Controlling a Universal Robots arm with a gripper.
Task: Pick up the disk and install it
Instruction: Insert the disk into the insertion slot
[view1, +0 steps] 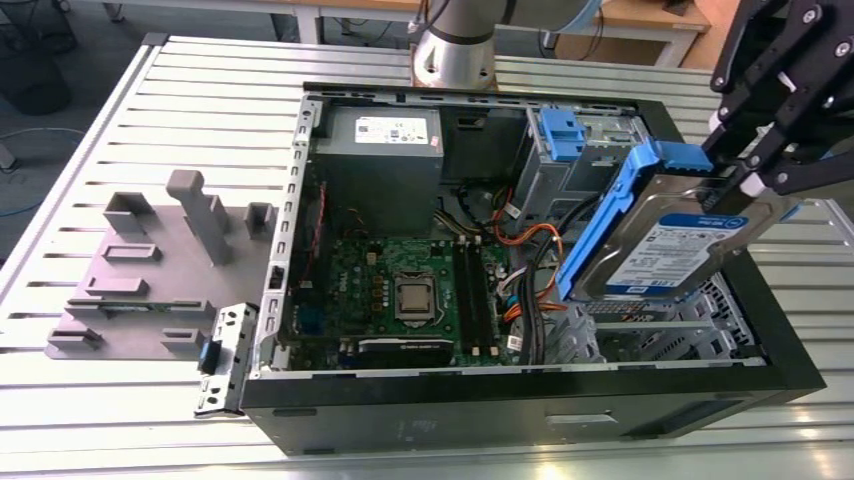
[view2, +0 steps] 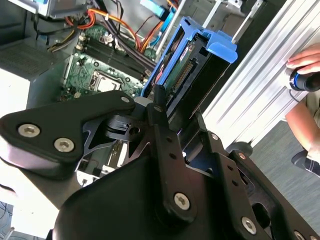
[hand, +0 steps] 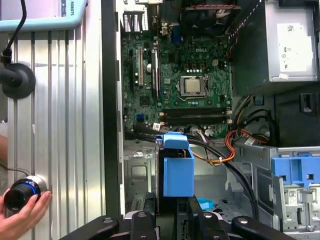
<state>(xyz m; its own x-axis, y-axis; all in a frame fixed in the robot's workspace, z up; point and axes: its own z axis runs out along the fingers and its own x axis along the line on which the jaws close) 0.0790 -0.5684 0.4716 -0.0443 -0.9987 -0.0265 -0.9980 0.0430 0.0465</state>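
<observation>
I have the end effector (view1: 745, 182) clamped on the disk (view1: 667, 255), its black fingers pinching the handle end of the disk's blue frame. In the exterior view the disk hangs tilted, label side towards the camera. It is over the open computer case (view1: 534, 405) at the exterior view's right, above the metal drive cage (view1: 641, 335) in the near corner. I cannot tell whether its lower edge touches the cage.

In the second wrist view the disk (view2: 185, 62) stands out past the end effector (view2: 165, 107), connector edge showing. In the first wrist view its blue frame (hand: 177, 172) sits between the fingers, with the motherboard (hand: 185, 85) beyond.

Farther back in the case, a second blue carrier (view1: 561, 132) sits in its bay, just beside the grey power-supply box (view1: 380, 150). A grey fixture (view1: 147, 270) lies on the slatted worktop (view1: 120, 130) at the exterior view's left. A person's hand (hand: 20, 215) grips a round black-and-blue knob (hand: 20, 192) at the worktop's edge.
</observation>
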